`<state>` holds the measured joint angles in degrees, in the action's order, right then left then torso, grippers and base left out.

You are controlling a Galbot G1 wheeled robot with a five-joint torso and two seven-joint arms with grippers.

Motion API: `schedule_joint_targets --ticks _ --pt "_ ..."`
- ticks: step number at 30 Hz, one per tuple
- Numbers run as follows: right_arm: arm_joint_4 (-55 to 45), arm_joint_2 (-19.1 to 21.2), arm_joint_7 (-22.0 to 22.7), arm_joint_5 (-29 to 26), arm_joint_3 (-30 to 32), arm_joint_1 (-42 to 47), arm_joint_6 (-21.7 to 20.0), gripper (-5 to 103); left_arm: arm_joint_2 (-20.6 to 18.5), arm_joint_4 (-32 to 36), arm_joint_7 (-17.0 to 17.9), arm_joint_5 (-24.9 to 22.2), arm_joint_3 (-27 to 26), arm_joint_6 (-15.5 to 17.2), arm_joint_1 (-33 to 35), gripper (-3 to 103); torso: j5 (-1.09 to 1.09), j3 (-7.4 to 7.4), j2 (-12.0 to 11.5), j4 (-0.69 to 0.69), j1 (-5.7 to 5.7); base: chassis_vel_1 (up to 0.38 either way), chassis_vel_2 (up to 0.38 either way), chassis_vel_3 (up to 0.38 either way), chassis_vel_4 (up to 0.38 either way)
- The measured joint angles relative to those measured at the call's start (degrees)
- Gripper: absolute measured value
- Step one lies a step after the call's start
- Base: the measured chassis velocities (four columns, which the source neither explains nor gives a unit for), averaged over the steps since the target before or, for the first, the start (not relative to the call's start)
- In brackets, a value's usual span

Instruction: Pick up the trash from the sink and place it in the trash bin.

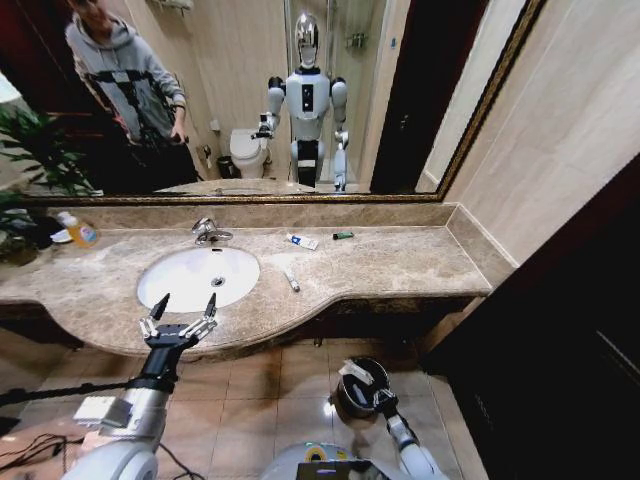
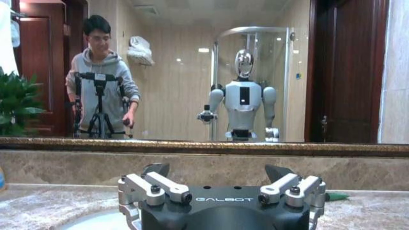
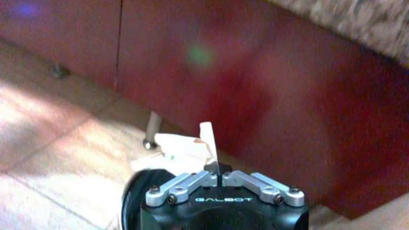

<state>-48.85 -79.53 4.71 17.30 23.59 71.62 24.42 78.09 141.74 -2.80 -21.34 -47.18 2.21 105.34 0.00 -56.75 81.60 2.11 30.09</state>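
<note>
The white oval sink [image 1: 198, 277] sits in the marble countertop [image 1: 400, 265]. Behind and beside it lie a blue-and-white tube [image 1: 303, 241], a green-black piece [image 1: 343, 236] and a small white tube [image 1: 291, 282]. My left gripper [image 1: 178, 320] hovers open at the counter's front edge just before the basin; its fingers [image 2: 156, 168] are spread with nothing between them. On the floor, my right gripper [image 1: 385, 398] is at the dark round trash bin [image 1: 355, 395]. It is shut [image 3: 221, 173] on a white folded paper strip [image 3: 206, 139], beside crumpled white paper [image 3: 176, 146].
A chrome faucet [image 1: 210, 232] stands behind the basin and an orange-labelled soap bottle [image 1: 80, 232] at the far left near a plant [image 1: 30, 150]. A large mirror [image 1: 250, 90] backs the counter. A dark red cabinet front [image 3: 255, 96] is close behind the bin.
</note>
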Motion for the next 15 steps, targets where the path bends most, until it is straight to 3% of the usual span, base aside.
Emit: schedule_joint_targets --ticks 9,15 --pt "9.1 0.3 -1.9 3.4 -0.1 -5.9 0.5 0 0.0 0.0 0.0 0.0 0.0 0.0 0.0 100 0.0 0.0 0.0 0.0 0.0 0.0 0.0 0.0 0.0" --pt "9.4 0.1 -1.8 3.9 0.0 -6.3 -0.4 27 0.0 0.0 0.0 0.0 0.0 0.0 0.0 100 0.0 0.01 0.0 0.0 -0.01 0.0 0.0 0.0 0.0"
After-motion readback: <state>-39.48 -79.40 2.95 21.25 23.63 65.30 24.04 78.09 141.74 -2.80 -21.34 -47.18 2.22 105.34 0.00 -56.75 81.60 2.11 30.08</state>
